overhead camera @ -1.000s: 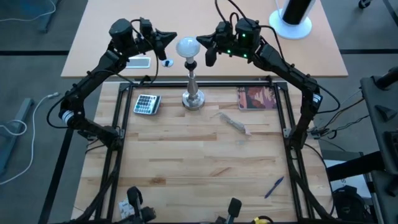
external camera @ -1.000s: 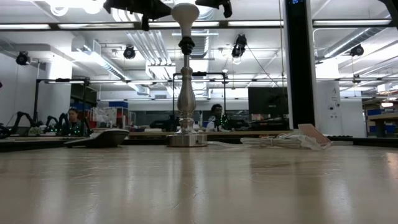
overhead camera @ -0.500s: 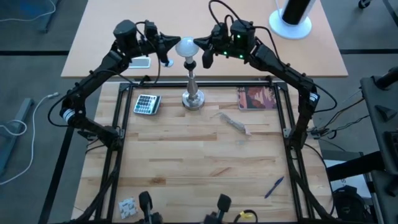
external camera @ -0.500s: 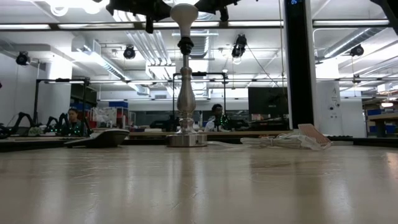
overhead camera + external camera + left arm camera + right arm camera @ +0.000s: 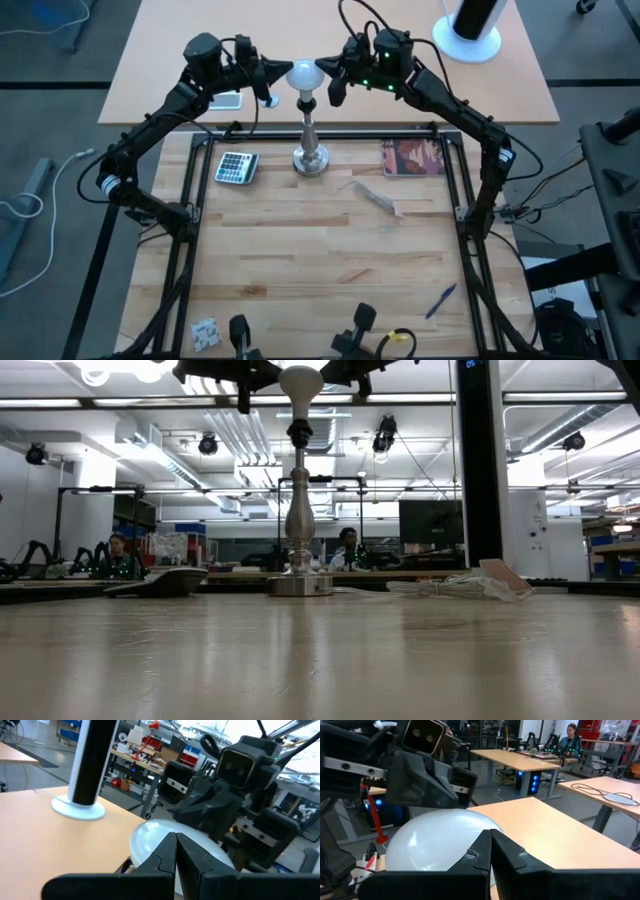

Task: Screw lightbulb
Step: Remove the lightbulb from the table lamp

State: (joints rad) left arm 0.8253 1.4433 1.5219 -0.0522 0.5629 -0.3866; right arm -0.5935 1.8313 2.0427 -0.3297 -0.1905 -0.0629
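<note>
White lightbulb [image 5: 301, 75] upright atop stand [image 5: 311, 150]; we see left gripper [image 5: 274, 70] and right gripper [image 5: 326, 66], fingers together, flanking it, equally near.

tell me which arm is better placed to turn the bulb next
Neither clearly. The left gripper and right gripper sit shut, tips against opposite sides of the bulb atop the stand. They mirror each other, so turning likely needs both pressing together.
</note>
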